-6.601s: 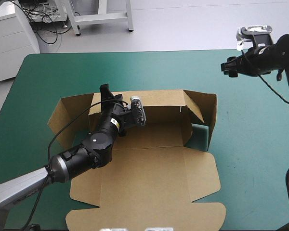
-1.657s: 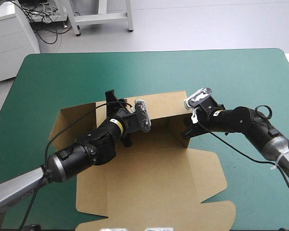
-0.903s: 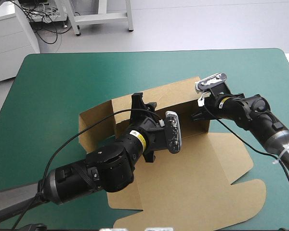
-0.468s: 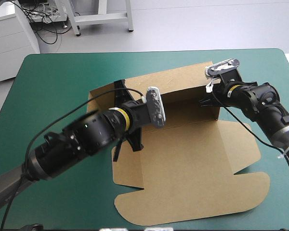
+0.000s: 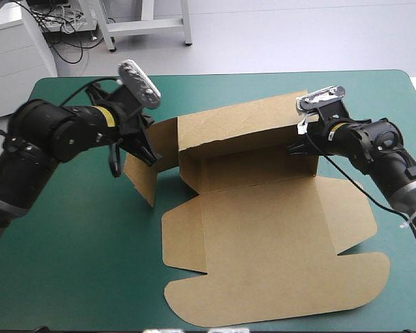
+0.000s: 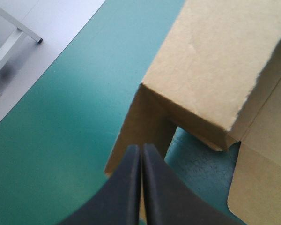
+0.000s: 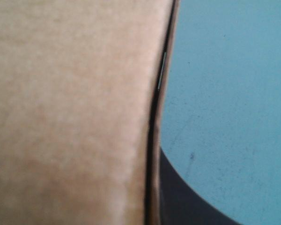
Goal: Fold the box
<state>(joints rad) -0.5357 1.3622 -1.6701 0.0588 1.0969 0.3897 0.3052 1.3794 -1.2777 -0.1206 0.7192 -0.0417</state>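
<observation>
Your right fingers [image 7: 192, 201] are pinching the box [image 5: 263, 229], one hiding behind its wall; left fingers [image 6: 122, 192] are pressing together.

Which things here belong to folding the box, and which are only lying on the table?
Belong to the job:
- box, back wall raised, lid flat
- right gripper, shut on the wall's right end
- left gripper, fingers shut, by the left flap

Not part of it:
- teal-green cover, which only bears the box
</observation>
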